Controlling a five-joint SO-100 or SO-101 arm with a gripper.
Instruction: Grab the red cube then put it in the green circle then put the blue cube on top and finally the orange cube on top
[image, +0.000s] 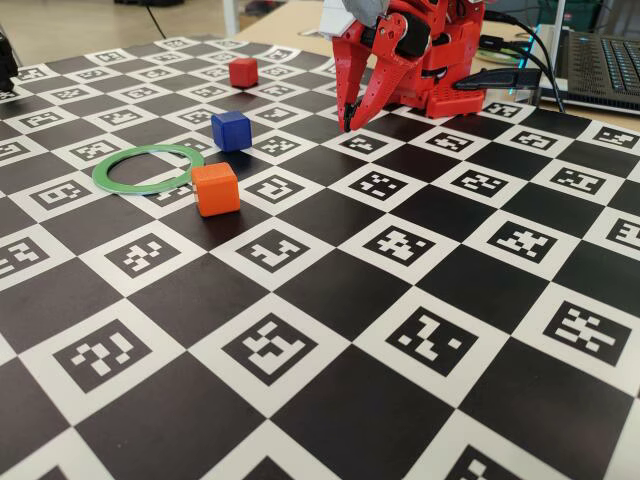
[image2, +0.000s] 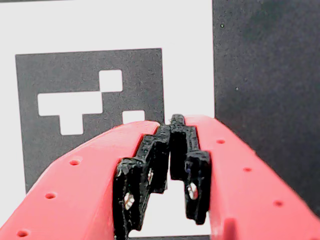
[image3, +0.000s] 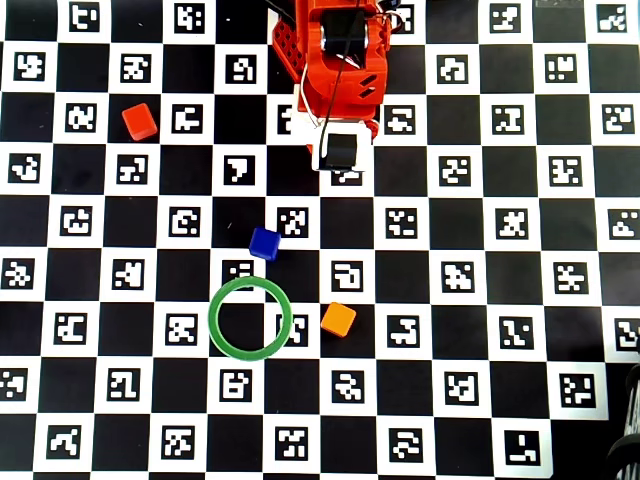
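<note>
The red cube (image: 243, 72) (image3: 139, 121) sits at the far left of the checkered board, well apart from the others. The blue cube (image: 231, 130) (image3: 264, 243) rests just behind the green circle (image: 100, 172) (image3: 213, 318), a flat ring with nothing inside it. The orange cube (image: 215, 189) (image3: 338, 319) lies just outside the ring's right side. My red gripper (image: 347, 125) (image2: 175, 120) points down at the board close to the arm's base, right of the blue cube. Its jaws are shut and hold nothing. The wrist view shows only a marker square under the tips.
The arm's red base (image: 450, 60) (image3: 335, 70) stands at the board's far edge. A laptop (image: 605, 65) and cables (image: 520, 60) lie behind it on the right. Marker tiles cover the whole board (image: 400, 330).
</note>
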